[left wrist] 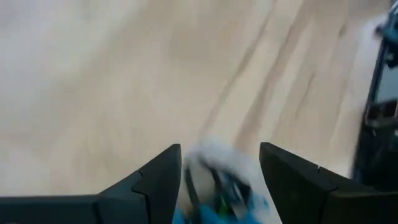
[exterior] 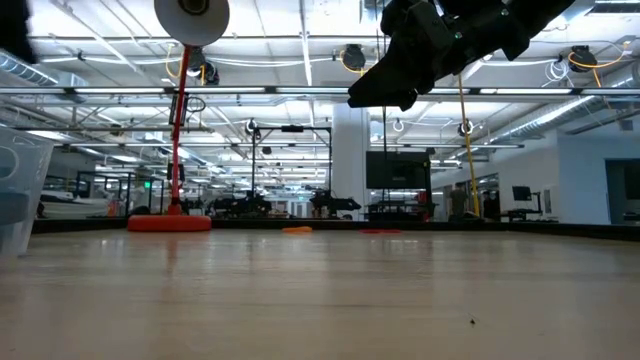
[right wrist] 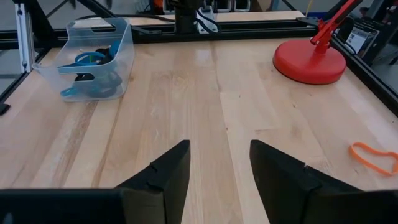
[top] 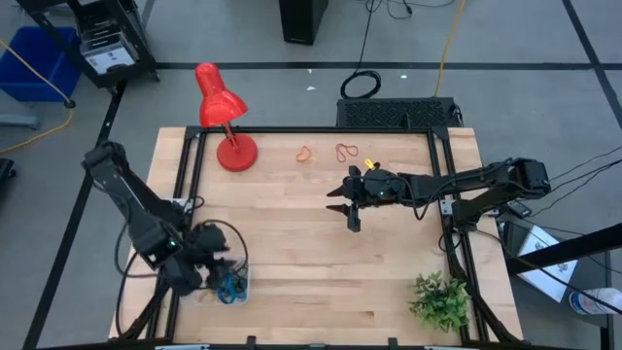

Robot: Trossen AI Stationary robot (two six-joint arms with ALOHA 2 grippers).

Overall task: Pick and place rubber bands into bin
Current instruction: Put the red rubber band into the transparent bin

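Left wrist view is smeared; bin (top: pixel 231 284) contents there are only a blue-green blur. Bin sits at the table's 7 o'clock corner, clear plastic, with blue and dark rubber bands (right wrist: pixel 87 59) inside, partly masked from above by the left gripper (top: pixel 216 264), which hangs right over it with jaws spread. Right gripper (top: pixel 346 206) reaches in from 3 o'clock, raised above mid-table, jaws spread, empty. Two loose bands, orange (top: pixel 305 154) and red (top: pixel 346 151), lie near 12 o'clock, beside the red lamp (top: pixel 222 117).
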